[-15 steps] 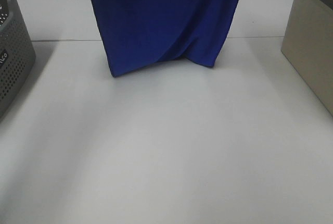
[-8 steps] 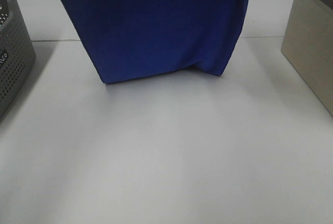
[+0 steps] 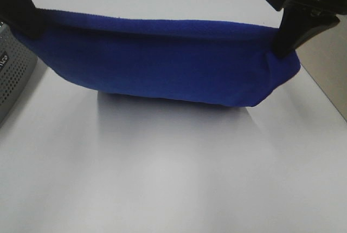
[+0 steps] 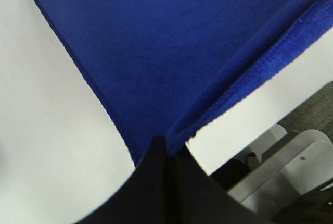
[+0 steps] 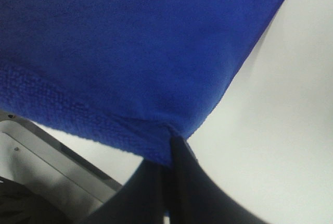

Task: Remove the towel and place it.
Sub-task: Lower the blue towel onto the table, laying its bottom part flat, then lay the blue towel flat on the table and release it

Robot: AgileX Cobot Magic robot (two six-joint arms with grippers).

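The royal-blue towel [image 3: 162,62] is stretched out wide between my two grippers, hanging in a sagging band over the white table [image 3: 162,179]. Its lower fold rests on or hangs just above the table. My left gripper [image 3: 24,19] is shut on the towel's left top corner. My right gripper [image 3: 284,40] is shut on the right top corner. The left wrist view shows the towel [image 4: 171,47] pinched by the closed left gripper [image 4: 167,143]. The right wrist view shows the towel [image 5: 130,41] pinched by the closed right gripper [image 5: 170,141]. The white tag is not visible.
A grey perforated basket [image 3: 13,76] stands at the left edge of the table. A beige box [image 3: 325,65] stands at the right edge, behind my right gripper.
The towel hung as a tall narrow drape reaching above the frame. It is now lower and pulled wide, and both grippers have come into view at its top corners.
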